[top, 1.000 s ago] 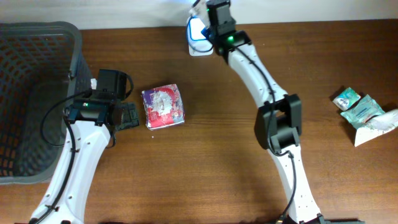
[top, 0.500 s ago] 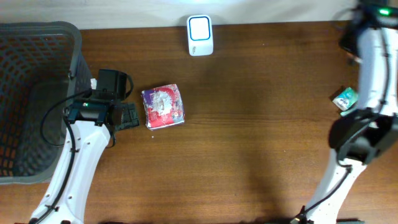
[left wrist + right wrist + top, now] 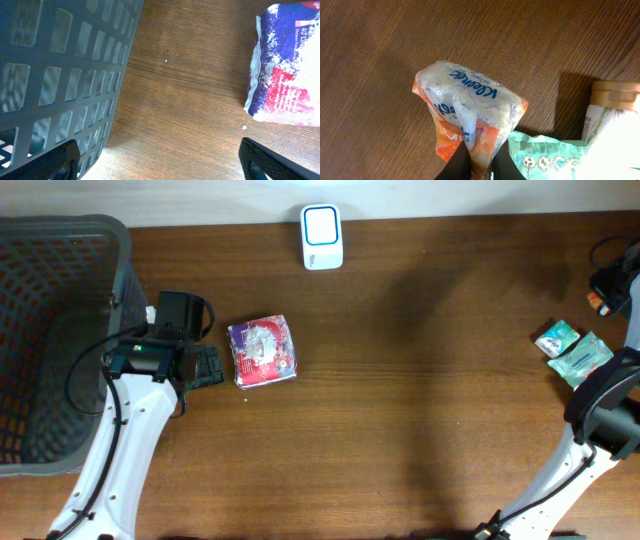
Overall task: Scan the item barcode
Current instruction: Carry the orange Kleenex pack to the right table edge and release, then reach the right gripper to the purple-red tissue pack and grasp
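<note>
Overhead: the white box-shaped barcode scanner (image 3: 322, 237) sits at the table's far edge. The purple-and-red plastic packet (image 3: 262, 351) lies just beside the left gripper (image 3: 205, 367), near the dark mesh basket (image 3: 112, 240).

Left wrist: jaws spread wide over bare wood, gripping nothing.

Right wrist: the right gripper (image 3: 480, 159) is pinched onto a clear crinkly Kleenex tissue pack (image 3: 470, 100), right next to a mint-green packet (image 3: 545, 155) and well away from the scanner.

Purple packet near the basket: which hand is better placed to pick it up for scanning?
Left, I judge. The left hand sits open and empty beside the purple packet, while the right hand is far across the table, pinching a Kleenex pack.
</note>
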You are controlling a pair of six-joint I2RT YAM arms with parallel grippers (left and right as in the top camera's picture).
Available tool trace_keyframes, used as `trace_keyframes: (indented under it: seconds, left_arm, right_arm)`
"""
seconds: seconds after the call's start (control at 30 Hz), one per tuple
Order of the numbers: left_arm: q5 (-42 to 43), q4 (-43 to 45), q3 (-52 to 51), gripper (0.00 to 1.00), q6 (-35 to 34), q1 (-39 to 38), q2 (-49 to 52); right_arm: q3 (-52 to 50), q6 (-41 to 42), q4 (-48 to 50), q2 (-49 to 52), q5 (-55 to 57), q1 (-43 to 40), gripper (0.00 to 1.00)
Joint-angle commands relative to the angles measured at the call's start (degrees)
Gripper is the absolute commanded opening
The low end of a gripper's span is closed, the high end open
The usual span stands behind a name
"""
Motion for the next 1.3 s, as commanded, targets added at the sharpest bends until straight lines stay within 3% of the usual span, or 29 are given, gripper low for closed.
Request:
trace_keyframes:
  seconds: [0.0,0.1,0.2,0.27,0.5,0.57,0.67,0.7,0.9,1.1,1.17,1.23,1.27]
  left_arm:
    - [0.0,0.1,0.0,0.99,-0.6,0.2,-0.2]
    - [0.0,0.1,0.0,0.99,-0.6,0.2,-0.2]
    - [0.0,0.1,0.0,0.99,-0.6,0.2,-0.2]
    - [0.0,0.1,0.0,0.99,-0.6,0.2,-0.2]
    - [0.0,0.1,0.0,0.99,-0.6,0.2,-0.2]
    - [0.0,0.1,0.0,0.99,-0.6,0.2,-0.2]
    - [0.0,0.1,0.0,0.99,-0.6,0.2,-0.2]
    - [0.0,0.1,0.0,0.99,-0.6,0.2,-0.2]
    - [0.0,0.1,0.0,0.99,-0.6,0.2,-0.2]
    - [0.0,0.1,0.0,0.99,-0.6,0.2,-0.2]
    - [0.0,0.1,0.0,0.99,-0.6,0.2,-0.2]
    - [0.0,0.1,0.0,0.99,-0.6,0.2,-0.2]
    - [0.0,0.1,0.0,0.99,-0.6,0.2,-0.2]
  right_arm:
    - [-0.6,0.0,-0.1,2.6,-0.3,-0.1,0.13]
    - [-0.6,0.0,-1.7,3.7,-0.3,-0.1,0.17]
    - [-0.6,0.0,-2.7,3.7,-0.3,-0.1,0.5]
    - [-0.5,-2.6,-4.7,3.6,-4.7,-0.1,0.44]
    - [-0.4,-16.6,-8.3,-2.4,-55.1,1.8,0.51]
    - [-0.4,-27.9,-15.3,-2.8,-66.5,6.3,0.65]
    - [-0.5,-36.4,-21.5,-2.7,-60.3,16.3,0.75]
    - [-0.5,-36.4,-21.8,-2.7,-56.6,20.7,0.99]
    - [-0.5,-34.8,-15.3,-0.1,-52.2,42.5,0.99]
    - [-0.5,-23.3,-5.5,0.8,-46.0,53.1,0.99]
    - [-0.6,-22.1,-4.5,1.8,-40.8,57.2,0.99]
    - [-0.6,-15.5,-4.2,3.6,-34.7,59.1,0.99]
    - [-0.6,-13.4,-3.5,4.8,-34.9,59.6,0.91]
